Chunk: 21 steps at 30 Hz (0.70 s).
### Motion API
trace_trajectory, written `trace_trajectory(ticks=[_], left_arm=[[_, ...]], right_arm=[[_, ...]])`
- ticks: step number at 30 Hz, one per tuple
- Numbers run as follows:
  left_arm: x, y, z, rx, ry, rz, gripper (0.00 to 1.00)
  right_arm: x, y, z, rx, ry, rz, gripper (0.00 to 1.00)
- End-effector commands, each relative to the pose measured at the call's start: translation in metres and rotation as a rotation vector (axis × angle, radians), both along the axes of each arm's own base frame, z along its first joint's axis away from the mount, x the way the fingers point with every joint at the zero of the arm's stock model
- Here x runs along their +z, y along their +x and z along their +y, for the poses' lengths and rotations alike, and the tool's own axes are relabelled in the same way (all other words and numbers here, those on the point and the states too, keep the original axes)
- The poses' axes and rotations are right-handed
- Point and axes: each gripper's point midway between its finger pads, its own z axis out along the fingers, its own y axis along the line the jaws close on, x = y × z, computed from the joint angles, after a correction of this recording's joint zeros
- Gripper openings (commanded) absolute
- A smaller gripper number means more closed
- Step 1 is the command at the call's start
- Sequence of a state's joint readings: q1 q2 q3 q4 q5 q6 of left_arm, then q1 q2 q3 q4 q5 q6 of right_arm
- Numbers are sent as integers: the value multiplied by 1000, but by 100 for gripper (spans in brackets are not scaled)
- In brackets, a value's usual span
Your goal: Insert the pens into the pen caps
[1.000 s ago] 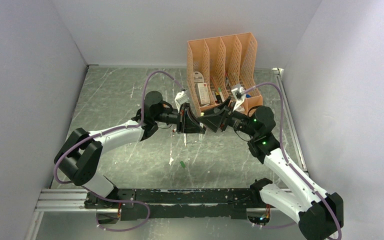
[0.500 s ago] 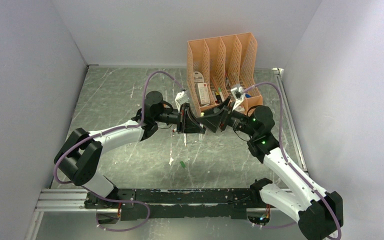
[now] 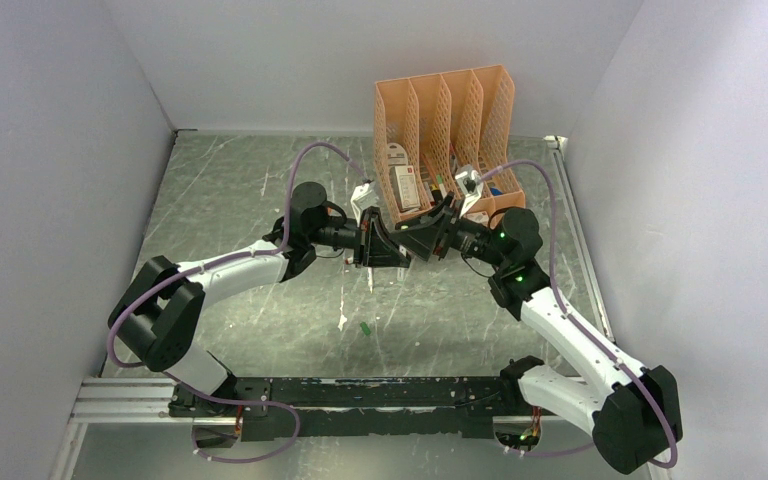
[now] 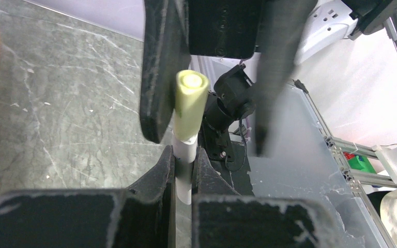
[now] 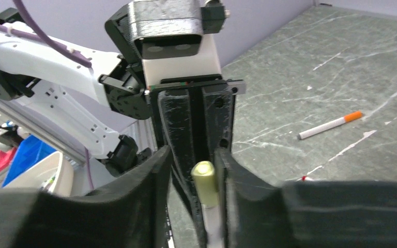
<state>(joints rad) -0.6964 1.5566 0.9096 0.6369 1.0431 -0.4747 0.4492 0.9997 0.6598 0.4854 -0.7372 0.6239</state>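
Pen (image 4: pixel 184 147) in clenched left claw (image 4: pixel 184 161), its yellow cap (image 4: pixel 190 101) between released right claw (image 5: pixel 194 155) fingers

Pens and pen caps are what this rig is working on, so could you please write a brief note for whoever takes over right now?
The left gripper is shut on the barrel of a white pen, held above mid-table.
The right gripper is open, with its fingers on either side of the yellow-green cap.
Done: that cap sits on the pen's end. How firmly it is seated cannot be told.
Left: an orange-tipped pen lies uncapped on the table. A small green piece, probably a cap, lies nearer the arm bases.
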Motion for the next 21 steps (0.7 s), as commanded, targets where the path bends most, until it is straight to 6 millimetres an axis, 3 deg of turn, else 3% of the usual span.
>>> trace_trajectory(ticks=[1, 10, 16, 21], left_arm=[[14, 2, 0, 0, -28, -45, 7], [30, -9, 4, -41, -83, -38, 7], [38, -7, 4, -27, -106, -26, 7], [45, 7, -1, 41, -102, 17, 7]], right_arm=[[4, -1, 2, 10, 8, -17, 28], [-4, -3, 2, 19, 2, -4, 0], [-2, -8, 1, 30, 5, -27, 0], [-10, -9, -1, 22, -47, -53, 0]])
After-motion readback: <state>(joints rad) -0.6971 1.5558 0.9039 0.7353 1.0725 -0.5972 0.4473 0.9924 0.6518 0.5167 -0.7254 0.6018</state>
